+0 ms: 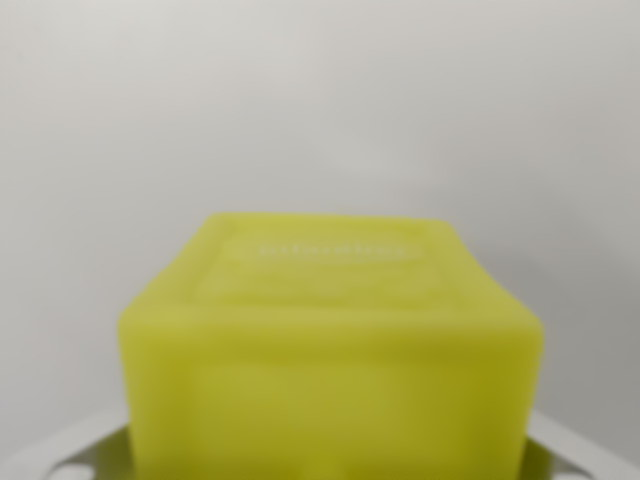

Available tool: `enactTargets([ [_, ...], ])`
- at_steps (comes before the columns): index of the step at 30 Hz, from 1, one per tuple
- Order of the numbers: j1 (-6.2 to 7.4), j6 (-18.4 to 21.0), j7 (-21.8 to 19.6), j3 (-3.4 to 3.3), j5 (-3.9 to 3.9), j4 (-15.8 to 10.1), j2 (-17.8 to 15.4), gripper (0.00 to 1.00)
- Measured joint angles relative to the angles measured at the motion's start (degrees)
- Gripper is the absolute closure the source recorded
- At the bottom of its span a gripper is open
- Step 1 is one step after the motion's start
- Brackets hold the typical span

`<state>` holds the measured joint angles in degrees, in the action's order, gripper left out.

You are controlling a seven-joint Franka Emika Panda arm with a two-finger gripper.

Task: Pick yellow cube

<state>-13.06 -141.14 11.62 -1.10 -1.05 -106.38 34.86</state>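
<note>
The yellow cube [330, 350] fills the lower middle of the wrist view, very close to the camera and out of focus. Its top face carries a faint raised frame and lettering. Pale grey fingers [70, 452] show at the bottom left and bottom right corners, pressed against the cube's two sides. My gripper [325, 455] is shut on the cube, which hides the contact points and its own lower part.
Behind the cube there is only a plain, blurred white-grey surface [320, 100], with no other objects or edges in sight.
</note>
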Motion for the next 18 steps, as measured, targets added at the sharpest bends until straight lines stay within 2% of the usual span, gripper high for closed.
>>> enactTargets([
  [18, -0.02, 4.55, -0.12, 0.00, 0.21, -0.26, -4.82, 1.00],
])
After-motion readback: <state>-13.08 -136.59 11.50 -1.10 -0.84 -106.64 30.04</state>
